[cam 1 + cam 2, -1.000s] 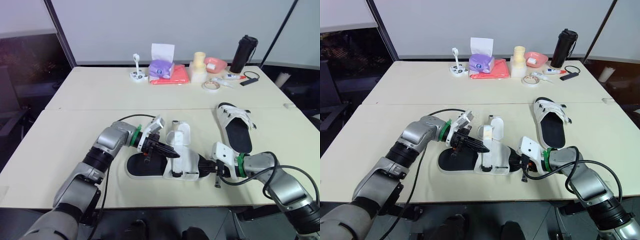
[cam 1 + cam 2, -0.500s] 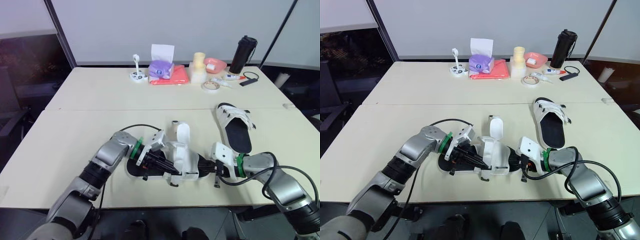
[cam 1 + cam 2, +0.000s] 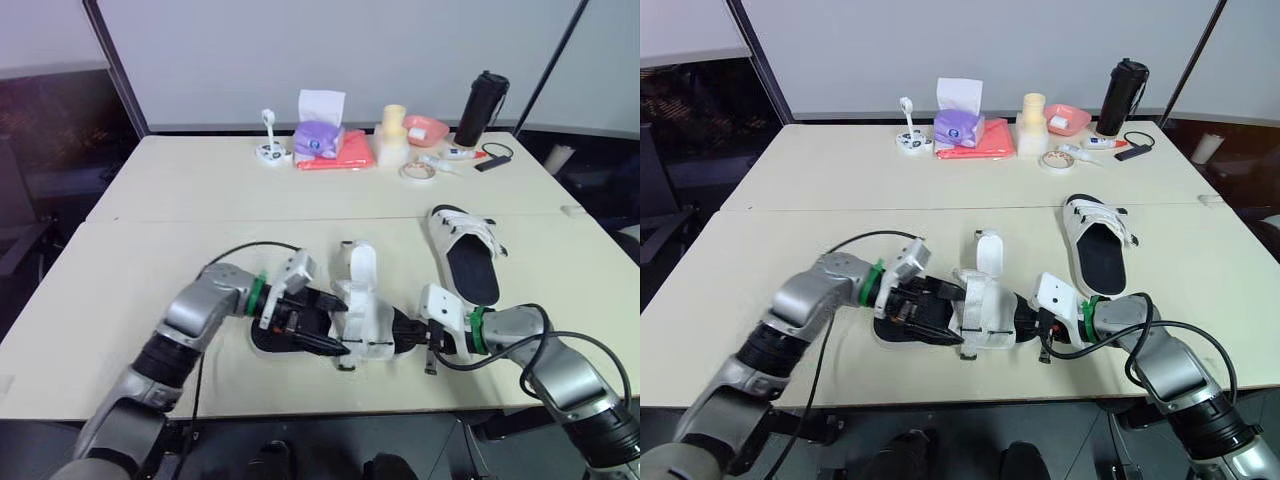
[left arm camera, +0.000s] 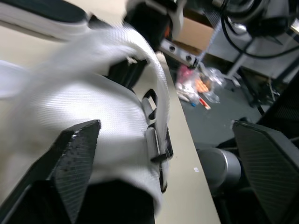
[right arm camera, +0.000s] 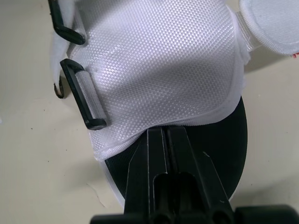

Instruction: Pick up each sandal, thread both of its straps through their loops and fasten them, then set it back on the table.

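Note:
The near sandal, black sole with a white upper, lies by the table's front edge, one strap sticking up. My left gripper is at its left side, open; its fingers stand wide apart around the white upper, close to the black loops. My right gripper is shut at the sandal's right end; its fingers lie on the black insole, tips under the edge of the upper. The second sandal lies farther right, untouched.
Along the back of the table stand a purple tissue box, a red cloth, a black bottle, a pink bowl and a tape roll. The near sandal lies close to the table's front edge.
My left gripper shifted a little at the same height and has opened. The right gripper stays shut at the sandal's end.

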You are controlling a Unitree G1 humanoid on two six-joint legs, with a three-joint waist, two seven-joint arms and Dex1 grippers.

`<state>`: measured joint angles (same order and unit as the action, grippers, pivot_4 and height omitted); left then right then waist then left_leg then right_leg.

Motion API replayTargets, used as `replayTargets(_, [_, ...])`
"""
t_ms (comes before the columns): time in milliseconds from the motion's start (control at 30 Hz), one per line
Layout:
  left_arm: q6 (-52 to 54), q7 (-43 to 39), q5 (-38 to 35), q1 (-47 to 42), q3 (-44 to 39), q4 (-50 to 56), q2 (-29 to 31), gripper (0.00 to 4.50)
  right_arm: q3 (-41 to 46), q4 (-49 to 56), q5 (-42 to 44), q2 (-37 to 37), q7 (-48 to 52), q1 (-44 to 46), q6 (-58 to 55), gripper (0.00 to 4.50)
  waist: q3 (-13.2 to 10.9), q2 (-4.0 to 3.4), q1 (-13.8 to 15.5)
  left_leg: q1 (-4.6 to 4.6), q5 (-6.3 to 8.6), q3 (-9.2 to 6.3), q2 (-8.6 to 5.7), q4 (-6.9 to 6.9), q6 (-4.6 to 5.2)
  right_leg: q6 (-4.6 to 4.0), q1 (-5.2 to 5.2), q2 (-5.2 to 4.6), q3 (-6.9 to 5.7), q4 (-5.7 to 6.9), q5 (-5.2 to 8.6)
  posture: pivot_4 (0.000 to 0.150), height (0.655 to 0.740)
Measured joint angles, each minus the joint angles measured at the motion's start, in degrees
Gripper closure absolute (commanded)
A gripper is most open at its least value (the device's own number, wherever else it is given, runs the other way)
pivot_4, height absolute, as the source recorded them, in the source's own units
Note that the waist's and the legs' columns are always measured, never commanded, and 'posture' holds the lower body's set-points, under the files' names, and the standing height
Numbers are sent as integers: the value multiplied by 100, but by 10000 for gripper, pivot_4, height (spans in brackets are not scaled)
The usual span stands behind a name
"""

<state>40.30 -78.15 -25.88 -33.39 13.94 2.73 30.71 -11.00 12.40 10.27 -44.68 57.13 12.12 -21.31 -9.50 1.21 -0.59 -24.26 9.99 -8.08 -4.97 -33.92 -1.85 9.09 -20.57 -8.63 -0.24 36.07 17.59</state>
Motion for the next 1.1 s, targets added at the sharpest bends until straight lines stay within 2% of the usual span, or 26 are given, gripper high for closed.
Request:
replayTargets(233, [0, 64, -122, 1085, -136, 582, 551, 1099, -56, -151, -11, 26, 59, 112, 88, 45000, -1, 0, -15, 2, 8, 1, 5, 0, -13, -25, -12, 0, 4, -1, 9, 1500, 7400])
replayTargets(367, [-199, 238, -128, 1566, -155, 732, 500, 1099, -66, -223, -44, 26, 122, 167, 110, 45000, 2, 1, 1, 6, 9, 1, 8, -1, -14, -30, -10, -2, 4, -3, 9, 1500, 7400])
replayTargets(667, [-690, 714, 112, 1700, 109, 744, 95, 1099, -119, -327, -56, 34, 197, 253, 127, 45000, 29, -4, 4, 9, 9, 5, 8, -1, -15, -33, -7, -5, 7, -8, 10, 1500, 7400])
replayTargets(1100, [-694, 805, 139, 1569, 233, 738, 145, 1099, -117, -324, -58, 13, 213, 230, 126, 45000, 60, -21, 11, 6, 10, 6, 6, 1, -15, -32, -6, -6, 7, -17, 10, 1500, 7400])
